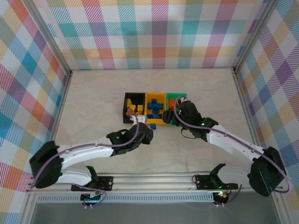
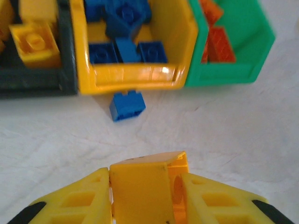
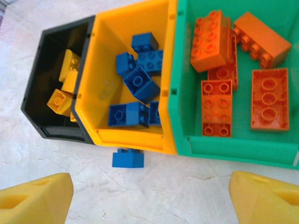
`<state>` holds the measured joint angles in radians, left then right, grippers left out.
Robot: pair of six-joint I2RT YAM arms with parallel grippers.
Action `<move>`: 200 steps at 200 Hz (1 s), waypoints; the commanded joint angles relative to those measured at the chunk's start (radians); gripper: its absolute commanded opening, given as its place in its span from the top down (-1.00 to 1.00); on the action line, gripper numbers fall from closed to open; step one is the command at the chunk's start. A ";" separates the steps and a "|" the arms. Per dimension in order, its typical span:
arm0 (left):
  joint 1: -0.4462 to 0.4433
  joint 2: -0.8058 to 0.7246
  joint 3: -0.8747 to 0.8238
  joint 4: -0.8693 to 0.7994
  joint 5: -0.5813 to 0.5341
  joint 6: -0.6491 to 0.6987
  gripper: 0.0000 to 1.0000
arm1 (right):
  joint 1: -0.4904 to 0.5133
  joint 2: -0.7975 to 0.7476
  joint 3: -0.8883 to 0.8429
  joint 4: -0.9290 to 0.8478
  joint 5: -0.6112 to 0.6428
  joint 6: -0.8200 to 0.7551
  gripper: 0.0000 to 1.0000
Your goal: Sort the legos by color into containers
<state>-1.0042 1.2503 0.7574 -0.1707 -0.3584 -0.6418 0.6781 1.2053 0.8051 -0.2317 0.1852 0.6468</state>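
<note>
While plaid walls (image 1: 149, 32) ring the marbled tabletop (image 1: 93, 93), left fingers (image 2: 74, 200) clamp a yellow brick (image 2: 140, 186) — right fingers (image 3: 37, 200) gape.

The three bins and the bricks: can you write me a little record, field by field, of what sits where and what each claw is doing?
Black bin: yellow bricks inside
Yellow bin: blue bricks inside
Green bin: orange bricks inside
Loose on the table: one blue brick, just in front of the yellow bin
Left gripper: shut on a yellow brick, in front of the bins
Right gripper: open, nothing between its fingers
Not yet binned: the loose blue brick and the held yellow brick
</note>
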 commanded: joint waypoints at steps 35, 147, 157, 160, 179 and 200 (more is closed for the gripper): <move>0.316 0.136 0.216 -0.160 0.062 0.106 0.30 | 0.052 0.022 -0.075 0.043 -0.004 0.058 -0.72; 0.458 0.442 0.632 -0.258 0.157 0.120 -0.77 | 0.229 0.184 -0.055 0.128 0.066 0.109 -0.74; 0.457 0.371 0.599 -0.242 0.181 0.109 -0.89 | 0.237 0.226 -0.034 0.141 0.072 0.115 -0.74; 0.456 0.348 0.586 -0.236 0.189 0.104 -0.92 | 0.237 0.236 -0.027 0.143 0.075 0.115 -0.74; 0.445 0.194 0.476 -0.204 0.223 0.083 -1.00 | 0.247 0.320 0.023 0.154 0.105 0.114 -0.74; 0.422 0.029 0.338 -0.200 0.232 0.056 -1.00 | 0.248 0.404 0.085 0.154 0.142 0.106 -0.73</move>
<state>-0.5610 1.4464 1.2171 -0.3759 -0.1661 -0.5461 0.9203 1.5394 0.8085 -0.1177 0.2638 0.7483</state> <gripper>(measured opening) 0.998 0.868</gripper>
